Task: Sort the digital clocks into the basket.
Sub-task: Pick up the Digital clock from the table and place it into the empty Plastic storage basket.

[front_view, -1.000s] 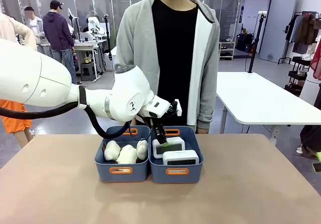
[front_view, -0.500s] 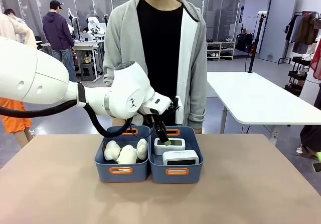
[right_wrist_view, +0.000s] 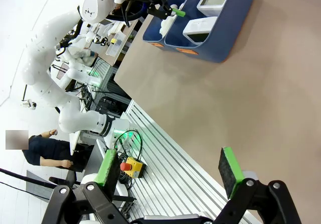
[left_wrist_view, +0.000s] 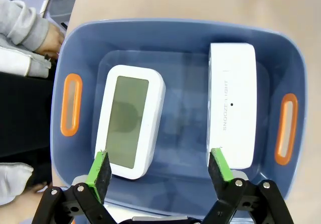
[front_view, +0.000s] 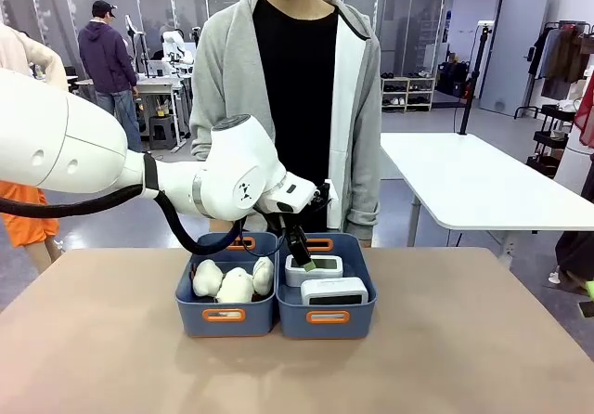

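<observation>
Hovering over the right-hand basket [front_view: 327, 319], the left gripper [front_view: 303, 258] has its green pads [left_wrist_view: 99, 164] spread wide apart with nothing between them. In the left wrist view the gripper [left_wrist_view: 160, 166] looks straight down into the basket [left_wrist_view: 173, 30]. Just beyond one pad lies a digital clock [left_wrist_view: 129, 119], flat on its back with the grey-green screen up; its near corner sits almost under that pad without touching it. The second clock [left_wrist_view: 231, 103] stands on its edge beside the other pad, its top face with the snooze lettering turned to the camera. Both clocks run with their long axes pointing away from the gripper, parallel to each other, with a strip of bare basket floor between them that lines up with the gap in the jaws.

From the front, the flat clock [front_view: 313, 268] is at the far end of the basket, the upright one [front_view: 334, 291] at the near end, and the neighbouring bin [front_view: 225, 316] holds cream plush toys [front_view: 234, 282]. The right gripper [right_wrist_view: 170, 171] is also wide apart and empty, well away over bare table [right_wrist_view: 241, 98].

Judging by this, both clocks already sit in the basket, so what remains for the left arm is to lift clear straight up.
</observation>
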Action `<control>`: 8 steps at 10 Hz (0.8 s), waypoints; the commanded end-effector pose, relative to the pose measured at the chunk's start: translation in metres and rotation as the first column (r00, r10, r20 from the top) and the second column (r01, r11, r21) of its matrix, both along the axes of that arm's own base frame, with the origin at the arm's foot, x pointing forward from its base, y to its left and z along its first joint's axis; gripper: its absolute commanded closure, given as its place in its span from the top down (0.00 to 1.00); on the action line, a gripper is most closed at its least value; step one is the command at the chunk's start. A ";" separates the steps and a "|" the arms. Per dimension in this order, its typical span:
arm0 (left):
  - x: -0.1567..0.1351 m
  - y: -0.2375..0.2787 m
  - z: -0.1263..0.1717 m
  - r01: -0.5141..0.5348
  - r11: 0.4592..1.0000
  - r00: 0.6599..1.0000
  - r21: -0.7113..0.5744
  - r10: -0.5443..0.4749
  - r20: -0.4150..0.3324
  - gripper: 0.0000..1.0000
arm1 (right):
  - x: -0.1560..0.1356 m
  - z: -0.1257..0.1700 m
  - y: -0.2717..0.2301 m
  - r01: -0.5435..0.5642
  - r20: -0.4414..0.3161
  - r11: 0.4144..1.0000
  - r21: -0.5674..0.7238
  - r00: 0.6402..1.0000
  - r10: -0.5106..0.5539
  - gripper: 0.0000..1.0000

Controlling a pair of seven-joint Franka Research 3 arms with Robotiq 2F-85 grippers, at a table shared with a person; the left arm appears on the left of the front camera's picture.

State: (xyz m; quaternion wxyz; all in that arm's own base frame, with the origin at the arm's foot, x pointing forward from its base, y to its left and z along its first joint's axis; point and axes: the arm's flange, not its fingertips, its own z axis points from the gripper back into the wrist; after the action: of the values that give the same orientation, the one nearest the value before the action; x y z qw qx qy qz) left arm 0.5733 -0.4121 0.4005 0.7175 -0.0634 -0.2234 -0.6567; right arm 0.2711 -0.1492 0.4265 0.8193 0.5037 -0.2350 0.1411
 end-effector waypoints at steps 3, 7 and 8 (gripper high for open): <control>0.003 0.000 0.001 0.009 1.000 1.000 -0.002 -0.009 0.022 0.98 | 0.000 0.004 0.000 0.009 -0.002 1.000 0.013 1.000 -0.009 1.00; -0.017 0.075 0.042 -0.160 0.963 0.957 -0.215 0.098 -0.274 0.98 | 0.000 0.004 0.000 0.009 -0.002 1.000 0.013 1.000 -0.009 1.00; -0.026 0.088 0.051 -0.187 0.958 0.932 -0.218 0.103 -0.348 0.98 | 0.000 0.004 0.000 0.009 -0.002 1.000 0.013 1.000 -0.009 1.00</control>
State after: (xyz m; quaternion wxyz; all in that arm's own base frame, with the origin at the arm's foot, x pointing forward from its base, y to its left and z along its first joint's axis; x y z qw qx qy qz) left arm 0.5722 -0.3549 0.4413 0.7731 -0.2077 -0.2025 -0.5640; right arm 0.2711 -0.1492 0.4265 0.8192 0.5037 -0.2350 0.1410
